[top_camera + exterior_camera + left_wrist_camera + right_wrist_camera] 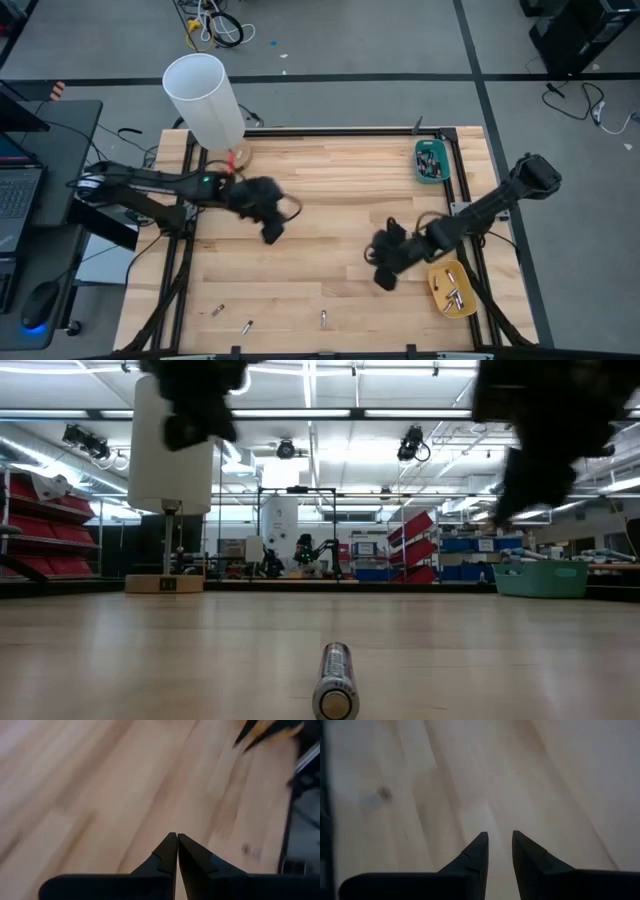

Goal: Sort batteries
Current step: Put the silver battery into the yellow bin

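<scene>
Three small batteries lie on their sides near the table's near edge in the high view: one (216, 311), one (247, 326) and a silvery one (323, 319), which shows end-on in the low view (335, 682). More cells lie in the yellow tray (452, 290) at the right edge; the teal tray (432, 160) sits at the far right. My left gripper (270, 232) (177, 836) hovers shut over the table's middle left. My right gripper (384, 279) (500, 836) hovers nearly shut, left of the yellow tray, over bare wood.
A white cylinder (205, 100) stands on a round wooden base at the table's far left corner. Black frame rails run along the table's sides. Bare wood lies between the two grippers and toward the near edge.
</scene>
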`<state>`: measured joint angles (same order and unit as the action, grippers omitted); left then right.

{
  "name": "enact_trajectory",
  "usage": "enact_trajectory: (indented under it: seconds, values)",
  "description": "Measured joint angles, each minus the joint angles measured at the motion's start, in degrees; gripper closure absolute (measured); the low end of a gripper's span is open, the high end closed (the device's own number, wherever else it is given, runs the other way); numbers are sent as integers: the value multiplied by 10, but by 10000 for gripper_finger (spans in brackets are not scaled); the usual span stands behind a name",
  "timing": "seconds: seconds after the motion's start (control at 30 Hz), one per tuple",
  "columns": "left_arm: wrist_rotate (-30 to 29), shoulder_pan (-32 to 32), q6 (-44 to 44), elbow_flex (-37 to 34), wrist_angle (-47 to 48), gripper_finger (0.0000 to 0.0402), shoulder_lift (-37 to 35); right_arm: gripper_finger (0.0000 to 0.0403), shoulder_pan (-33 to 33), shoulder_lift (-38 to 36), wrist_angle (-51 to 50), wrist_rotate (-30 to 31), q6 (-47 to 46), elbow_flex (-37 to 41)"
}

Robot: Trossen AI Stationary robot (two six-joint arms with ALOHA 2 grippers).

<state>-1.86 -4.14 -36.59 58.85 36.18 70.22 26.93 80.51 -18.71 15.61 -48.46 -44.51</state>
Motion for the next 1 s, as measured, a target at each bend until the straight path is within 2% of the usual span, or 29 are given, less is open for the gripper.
enact_trajectory:
  seconds: [0.13,0.23,0.37,0.5,0.6,0.73,0.87,1.0]
  values:
    - [-41,-82,-93,0,138,371,-35,330,-44,0,66,6,18,-15]
    - [-42,-158,-149,0,219,371,-43,330,-60,0,84,45,6,-39]
    - [-31,-284,-228,0,278,371,-43,330,-73,30,106,74,-19,-85]
    - [-36,-383,-298,0,282,369,-38,330,-70,109,106,74,-29,-169]
    - [-62,-429,-346,-12,276,355,-34,330,-62,179,105,73,-19,-237]
    - [-57,-468,-413,-67,239,314,-29,330,-53,259,104,66,-28,-317]
    - [-24,-502,-468,-139,128,270,-29,330,-41,311,104,57,-29,-380]
    - [-23,-525,-518,-206,10,239,-29,330,-31,338,92,55,-29,-412]
